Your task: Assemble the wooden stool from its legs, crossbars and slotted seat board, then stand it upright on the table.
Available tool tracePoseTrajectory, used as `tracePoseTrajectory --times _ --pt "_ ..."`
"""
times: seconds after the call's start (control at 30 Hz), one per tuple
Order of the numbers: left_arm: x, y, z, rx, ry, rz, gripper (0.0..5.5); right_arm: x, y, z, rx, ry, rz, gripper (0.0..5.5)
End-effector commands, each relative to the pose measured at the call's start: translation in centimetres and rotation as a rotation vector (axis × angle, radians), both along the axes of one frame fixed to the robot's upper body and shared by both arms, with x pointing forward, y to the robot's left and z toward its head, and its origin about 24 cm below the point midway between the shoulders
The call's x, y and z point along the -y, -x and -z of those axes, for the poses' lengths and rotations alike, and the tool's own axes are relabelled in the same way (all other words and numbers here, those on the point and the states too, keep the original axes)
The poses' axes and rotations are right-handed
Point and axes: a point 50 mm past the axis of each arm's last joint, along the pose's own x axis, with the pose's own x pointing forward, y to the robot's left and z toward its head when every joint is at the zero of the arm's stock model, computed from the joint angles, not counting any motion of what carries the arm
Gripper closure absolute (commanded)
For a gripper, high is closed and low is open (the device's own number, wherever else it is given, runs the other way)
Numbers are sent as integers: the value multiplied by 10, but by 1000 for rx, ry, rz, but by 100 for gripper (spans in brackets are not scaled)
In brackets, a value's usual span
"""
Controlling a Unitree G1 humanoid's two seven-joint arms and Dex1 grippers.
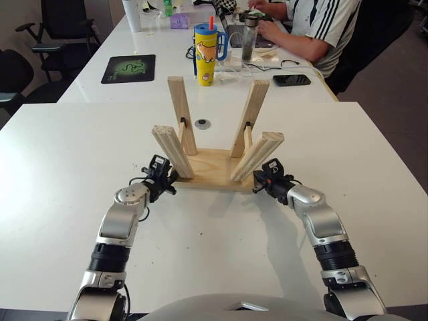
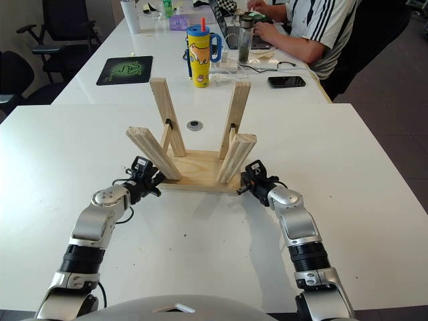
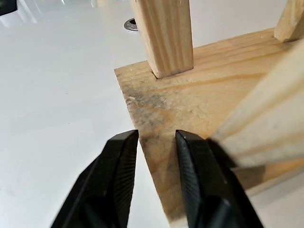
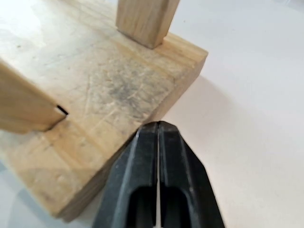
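The pale wooden stool point(image 1: 212, 164), upside down on the white table point(image 1: 60, 174), is judged stiff and light, best taken at the edges of its flat seat board point(image 3: 199, 90), where the left gripper point(image 3: 156, 137) is parted and the right gripper point(image 4: 157, 127) closed.

Yellow tumbler point(image 1: 206, 57), black mousepad point(image 1: 128, 68), phone point(image 1: 291, 80) on rear table point(image 1: 114, 50).

I record the left arm point(image 1: 120, 221) and right arm point(image 1: 324, 224) as silver-grey rounded shells joined by black ribbed collars. Thin black cables point(image 1: 134, 179) loop at both wrists. The left claw point(image 3: 156, 137) is matte black with ridged inner finger faces; the right claw point(image 4: 157, 127) is matching black, smooth-backed.
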Motion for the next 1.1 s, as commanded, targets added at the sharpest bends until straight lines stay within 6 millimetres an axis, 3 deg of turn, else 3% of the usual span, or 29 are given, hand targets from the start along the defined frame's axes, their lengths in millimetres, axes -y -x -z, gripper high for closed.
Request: tracePoseTrajectory --times 0.03,0.2,0.5,0.73,0.97,1.1 --pt "-25 10 6 -26 -26 -127 486 13 -3 -3 19 28 77 550" --pt "-30 10 14 -52 -55 -148 548 18 -2 5 -5 38 101 550" --pt "-8 13 28 -91 -46 -21 548 12 14 12 -42 27 52 550" --pt "10 26 24 -91 0 110 548 -11 41 20 -112 -3 -69 550" --pt "25 29 17 -64 36 163 548 -19 41 12 -77 -45 -86 550" --pt "32 27 1 -5 63 183 548 -23 34 -8 17 -112 -102 550"
